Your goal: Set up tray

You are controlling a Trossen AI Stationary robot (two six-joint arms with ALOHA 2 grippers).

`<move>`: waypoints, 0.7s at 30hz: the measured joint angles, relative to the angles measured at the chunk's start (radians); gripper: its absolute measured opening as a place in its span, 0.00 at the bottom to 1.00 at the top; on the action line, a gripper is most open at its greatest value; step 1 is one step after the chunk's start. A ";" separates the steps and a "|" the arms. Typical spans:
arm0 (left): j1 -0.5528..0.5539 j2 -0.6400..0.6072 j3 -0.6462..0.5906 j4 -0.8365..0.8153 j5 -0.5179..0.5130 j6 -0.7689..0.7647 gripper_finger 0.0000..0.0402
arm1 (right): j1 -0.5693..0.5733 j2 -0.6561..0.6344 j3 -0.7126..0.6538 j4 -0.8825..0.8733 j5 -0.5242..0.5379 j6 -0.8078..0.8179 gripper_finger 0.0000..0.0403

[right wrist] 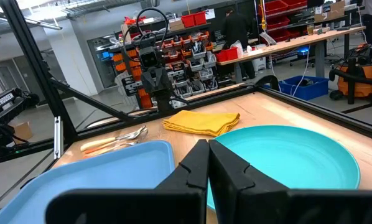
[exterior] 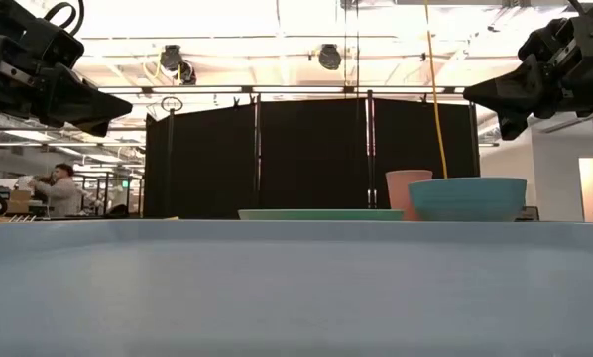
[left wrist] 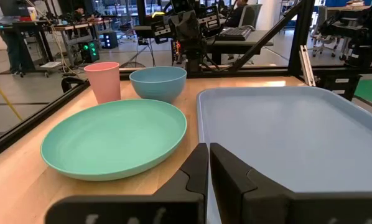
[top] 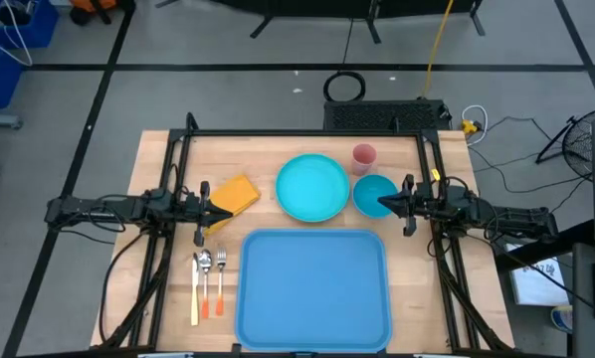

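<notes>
The large blue tray lies flat at the table's near middle, nothing on it. Behind it sit a turquoise plate, a blue bowl and a pink cup. A folded yellow napkin lies left of the plate. A knife, spoon and fork lie left of the tray. My left gripper hovers shut by the napkin, held level above the table. My right gripper hovers shut above the bowl's near edge, also level.
Black frame rails run along the table's far edge and down both sides. Bare wood shows at the far left corner. A person stands far off in the room behind.
</notes>
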 joint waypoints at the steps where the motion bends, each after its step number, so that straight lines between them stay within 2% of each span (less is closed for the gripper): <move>1: 0.000 0.000 0.000 0.000 0.000 0.000 0.05 | 0.000 0.000 0.000 0.000 0.000 0.000 0.00; 9: 0.000 0.000 0.000 0.029 0.000 -0.005 0.05 | 0.000 0.000 0.000 0.000 0.000 0.000 0.00; 21: 0.000 0.000 0.000 0.157 -0.008 -0.238 0.05 | 0.000 0.000 0.000 0.001 0.000 0.007 0.00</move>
